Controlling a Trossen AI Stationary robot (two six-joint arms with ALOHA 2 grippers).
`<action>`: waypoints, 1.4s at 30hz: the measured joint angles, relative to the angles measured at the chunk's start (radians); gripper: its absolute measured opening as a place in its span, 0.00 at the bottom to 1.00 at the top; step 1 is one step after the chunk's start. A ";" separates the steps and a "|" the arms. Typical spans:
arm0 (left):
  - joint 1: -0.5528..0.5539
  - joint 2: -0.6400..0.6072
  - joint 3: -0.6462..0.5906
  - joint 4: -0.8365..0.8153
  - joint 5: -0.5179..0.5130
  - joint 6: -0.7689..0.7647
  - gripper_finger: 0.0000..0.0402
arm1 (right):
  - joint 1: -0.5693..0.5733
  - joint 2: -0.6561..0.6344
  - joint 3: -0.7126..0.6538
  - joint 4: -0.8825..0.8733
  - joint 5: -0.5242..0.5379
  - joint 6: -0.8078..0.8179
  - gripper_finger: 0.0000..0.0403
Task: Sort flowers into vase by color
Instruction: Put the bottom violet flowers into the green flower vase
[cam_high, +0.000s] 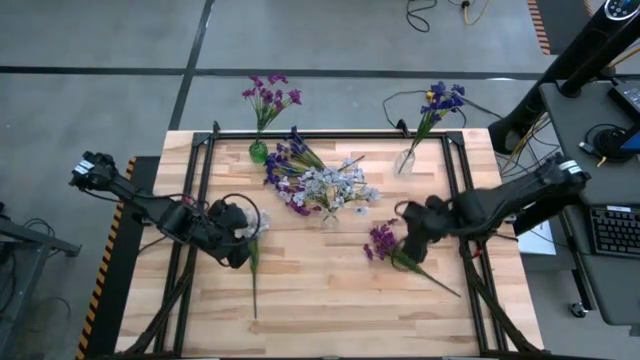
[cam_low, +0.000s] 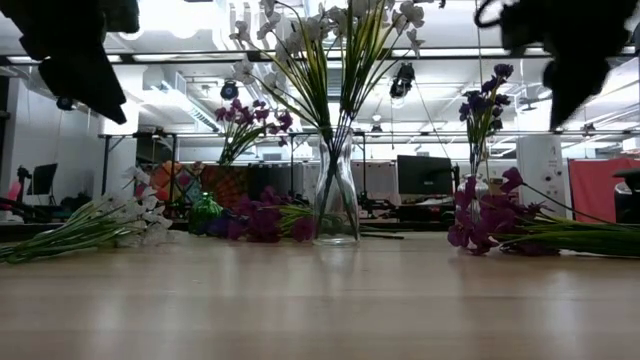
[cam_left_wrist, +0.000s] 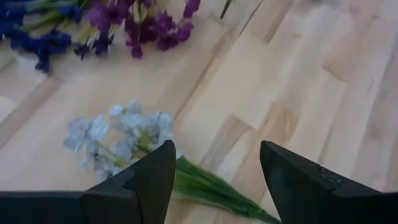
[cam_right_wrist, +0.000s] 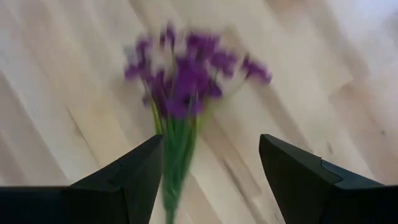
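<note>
Overhead, table-level and wrist views of a two-arm flower-sorting setup. The wooden table (cam_high: 330, 290) carries three vases along its far side: a green vase (cam_high: 258, 152) at far left holding magenta flowers (cam_high: 270, 97), a clear vase (cam_high: 405, 162) at far right holding blue-violet flowers (cam_high: 442, 100), and a centre vase (cam_low: 336, 200) holding pale flowers (cam_high: 338, 185). A loose heap of purple and blue sprays (cam_high: 288, 172) lies on the table just left of the centre vase.

The left gripper (cam_high: 238, 240) hangs over a pale spray (cam_left_wrist: 121, 140) lying at the left of the table, its stem (cam_high: 254, 285) running toward the near edge. Its jaws stand wide apart and hold nothing; the stem passes between and below the fingers (cam_left_wrist: 140, 186).

The right gripper (cam_high: 408, 240) hangs over a magenta spray (cam_right_wrist: 189, 74) lying right of centre, its green stem (cam_high: 435, 277) trailing toward the near right. Its jaws are also parted and empty, with the stem close beside one finger (cam_right_wrist: 134, 180) rather than midway.

Likely risks:
- The right stem sits off-centre between the fingers, so a closing finger may push it aside rather than trap it.
- A descent that stops too high would close on air; the stems are thin and lie flat on the wood.
- A grip near the blossoms would leave the long stem swinging, making insertion into a narrow vase neck unreliable.
- The centre vase appears top-heavy; a passing arm could tip it.
</note>
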 joint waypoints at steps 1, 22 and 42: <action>-0.012 0.002 0.000 0.010 -0.009 0.000 0.54 | 0.019 0.018 -0.014 0.000 -0.009 -0.002 0.63; -0.140 0.005 -0.002 0.380 -0.169 0.322 0.54 | 0.105 0.387 -0.083 0.212 -0.103 0.093 0.82; -0.140 0.022 -0.006 0.424 -0.214 0.412 0.54 | 0.106 0.445 -0.085 0.271 -0.093 0.160 0.37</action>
